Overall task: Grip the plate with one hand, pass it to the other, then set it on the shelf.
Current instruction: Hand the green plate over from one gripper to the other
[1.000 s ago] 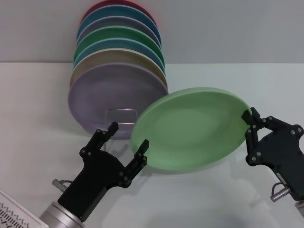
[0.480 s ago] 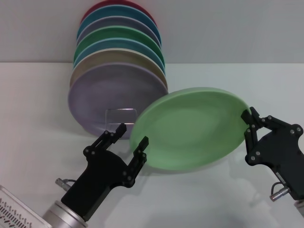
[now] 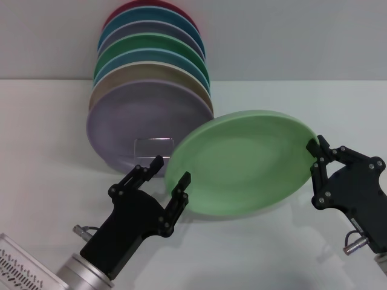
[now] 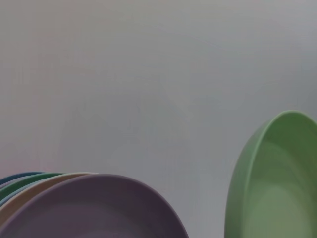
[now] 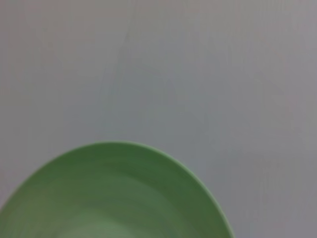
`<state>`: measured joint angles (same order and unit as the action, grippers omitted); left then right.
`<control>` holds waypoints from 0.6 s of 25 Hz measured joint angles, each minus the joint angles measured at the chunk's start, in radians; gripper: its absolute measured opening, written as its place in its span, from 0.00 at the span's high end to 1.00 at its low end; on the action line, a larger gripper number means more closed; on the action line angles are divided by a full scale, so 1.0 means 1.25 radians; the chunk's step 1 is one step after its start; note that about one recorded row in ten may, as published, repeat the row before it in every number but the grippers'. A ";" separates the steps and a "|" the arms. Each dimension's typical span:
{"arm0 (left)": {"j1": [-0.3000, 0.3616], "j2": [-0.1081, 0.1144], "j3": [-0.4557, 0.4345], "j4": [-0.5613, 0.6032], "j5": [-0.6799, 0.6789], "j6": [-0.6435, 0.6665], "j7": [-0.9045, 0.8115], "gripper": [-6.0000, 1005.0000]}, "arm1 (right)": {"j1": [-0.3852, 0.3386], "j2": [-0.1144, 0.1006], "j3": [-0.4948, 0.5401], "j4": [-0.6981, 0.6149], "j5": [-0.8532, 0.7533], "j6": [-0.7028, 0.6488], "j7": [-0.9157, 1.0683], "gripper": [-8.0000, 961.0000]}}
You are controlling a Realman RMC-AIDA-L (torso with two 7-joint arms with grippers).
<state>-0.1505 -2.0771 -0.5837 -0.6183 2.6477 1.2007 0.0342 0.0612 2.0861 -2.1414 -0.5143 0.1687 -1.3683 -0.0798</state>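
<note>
The wide white surface [image 3: 54,157] carries, at its far left, a row of round plastic plates standing on edge one behind another, with a lilac plate [image 3: 142,124] nearest and tan, blue, dark green, grey-lilac, teal and red rims showing behind it. The round, shallow, light mint-green plastic plate [image 3: 242,163] is held off the surface in the middle of the scene, tilted with its hollow face toward the camera, just right of and nearer than the lilac plate. The right claw [image 3: 318,158], black and jointed, is clamped on the mint plate's right rim. The left claw [image 3: 169,170], black on a silver wrist, reaches up from the near left with its fingers spread apart; one finger [image 3: 181,183] lies at the plate's left rim, the other finger [image 3: 147,171] stands clear of it toward the lilac plate. The thin silver wire shelf [image 3: 153,147] shows only as a small rectangular loop in front of the lilac plate.
</note>
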 joint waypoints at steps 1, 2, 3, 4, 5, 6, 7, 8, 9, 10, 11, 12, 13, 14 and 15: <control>0.000 0.000 0.000 0.000 0.000 0.000 0.000 0.49 | 0.000 0.000 0.000 0.000 0.000 0.000 0.000 0.97; 0.000 0.000 0.000 0.000 0.000 0.000 0.001 0.49 | 0.000 0.000 0.000 0.000 0.000 0.000 0.000 0.97; 0.000 0.000 0.000 0.000 0.000 0.000 0.001 0.50 | 0.000 0.000 0.000 0.000 0.000 0.000 0.000 0.97; -0.001 0.000 0.000 -0.001 0.000 0.000 0.002 0.50 | 0.000 0.000 0.000 0.000 0.000 0.000 0.000 0.97; -0.001 0.000 0.000 -0.001 0.000 0.000 0.002 0.50 | 0.000 0.000 0.000 0.000 0.000 0.000 0.000 0.97; -0.001 0.001 0.000 -0.002 0.000 -0.001 0.003 0.51 | 0.000 0.000 0.000 0.002 0.000 0.000 0.000 0.97; -0.001 0.001 0.000 -0.002 0.000 -0.001 0.003 0.51 | 0.000 0.000 0.000 0.002 0.000 0.000 0.000 0.97; -0.001 0.001 0.000 -0.002 0.000 -0.001 0.003 0.51 | 0.000 0.000 0.000 0.003 0.000 0.000 0.000 0.97; -0.001 0.001 -0.001 -0.002 0.000 -0.001 0.003 0.51 | 0.001 0.000 0.000 0.004 0.000 0.000 0.000 0.97; -0.001 0.001 -0.001 -0.002 0.000 -0.001 0.003 0.52 | 0.001 0.000 0.000 0.004 0.000 0.000 0.000 0.97; -0.001 0.001 -0.001 -0.002 0.000 -0.001 0.003 0.52 | 0.001 0.000 0.000 0.004 0.000 0.000 0.000 0.97; -0.001 0.001 -0.002 -0.002 0.000 -0.001 0.003 0.53 | 0.001 0.000 0.000 0.004 0.000 0.000 0.000 0.97; -0.001 0.001 -0.002 -0.002 0.000 -0.001 0.003 0.53 | 0.002 0.000 0.000 0.004 0.000 0.000 0.000 0.97; -0.001 0.001 -0.002 -0.002 0.000 -0.001 0.004 0.54 | 0.002 0.000 0.000 0.004 0.000 0.000 0.000 0.97; -0.001 0.001 -0.002 -0.002 0.000 -0.001 0.004 0.54 | 0.002 0.000 0.000 0.004 0.000 0.000 0.000 0.97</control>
<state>-0.1518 -2.0754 -0.5859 -0.6213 2.6477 1.1994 0.0396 0.0640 2.0861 -2.1414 -0.5092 0.1687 -1.3683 -0.0798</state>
